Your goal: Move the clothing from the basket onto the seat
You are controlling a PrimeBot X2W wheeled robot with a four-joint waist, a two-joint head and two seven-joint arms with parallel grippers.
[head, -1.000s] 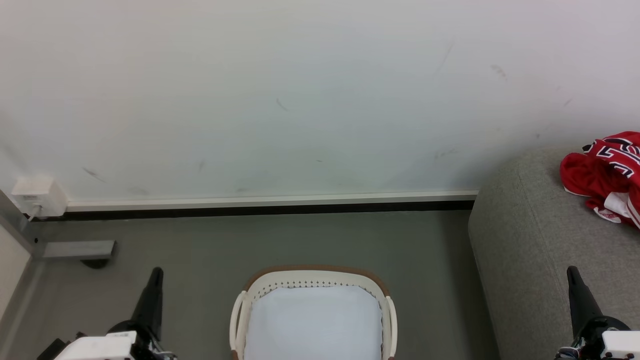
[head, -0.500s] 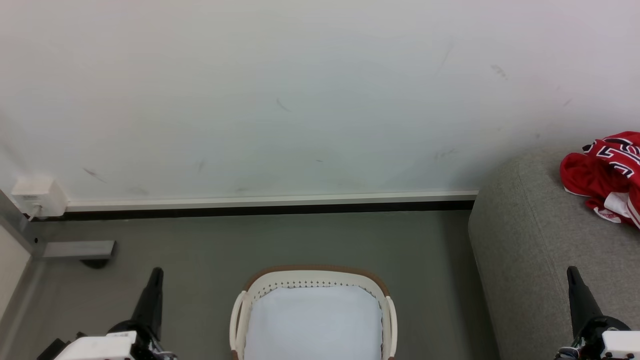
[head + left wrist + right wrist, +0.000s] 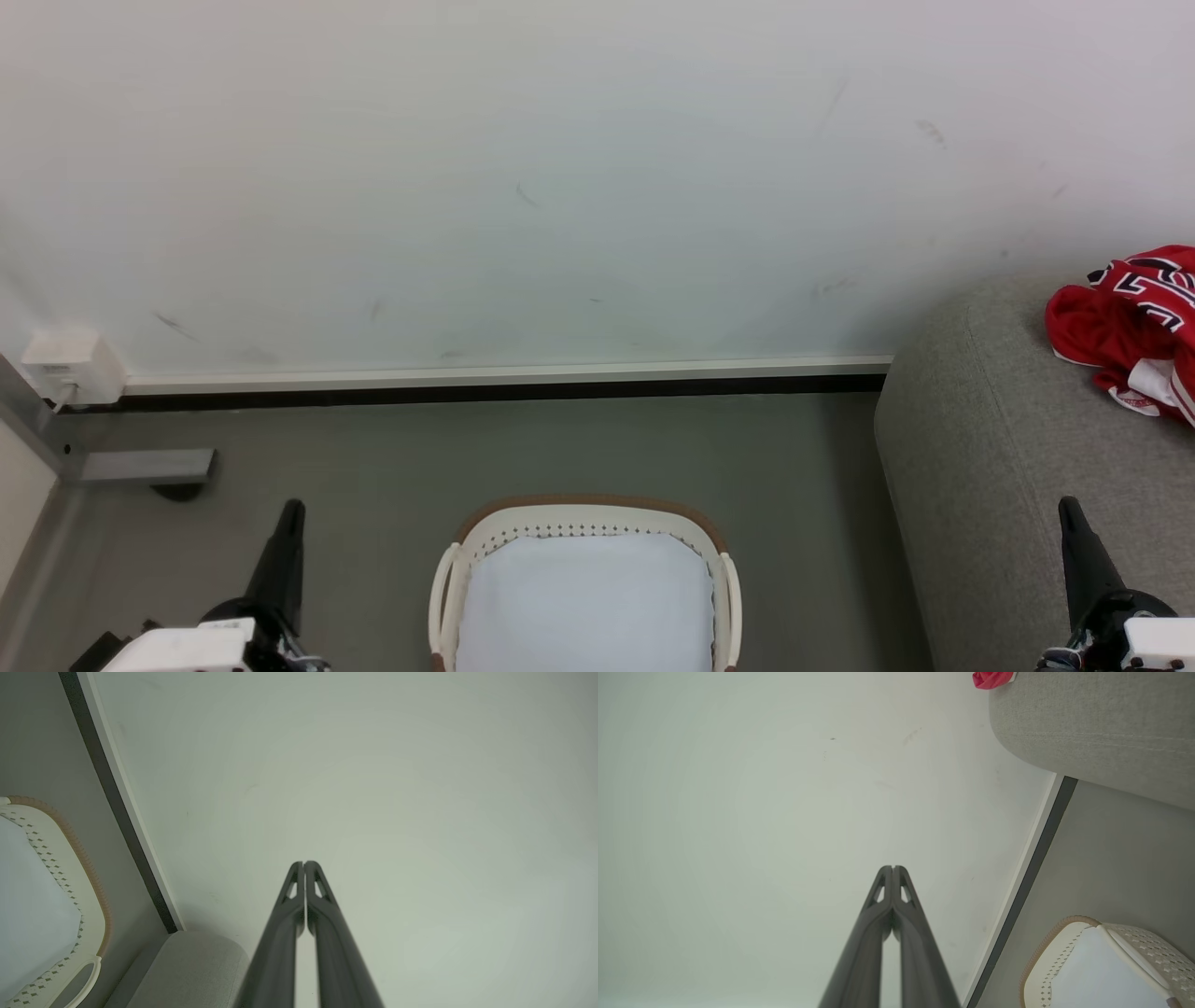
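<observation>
Clothing (image 3: pixel 1134 322) lay on the seat (image 3: pixel 999 457), far right; the basket (image 3: pixel 583 515) looked bare. My left gripper (image 3: pixel 293 506) and right gripper (image 3: pixel 1067 506) were pressed together, empty; parking them clear seemed best.

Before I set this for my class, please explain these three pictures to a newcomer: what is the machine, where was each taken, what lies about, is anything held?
It is a wheeled robot with two arms, each ending in a gripper of two long dark fingers. The wide picture comes from its head camera, looking down: left gripper at lower left, right gripper at lower right. The other two come from wrist cameras, each looking along its own gripper's fingers at a pale wall. Both grippers are shut and hold nothing. The basket stands on the grey floor between them, no red cloth visible inside. The clothing, a red jersey, lies on the seat at the right.
</observation>
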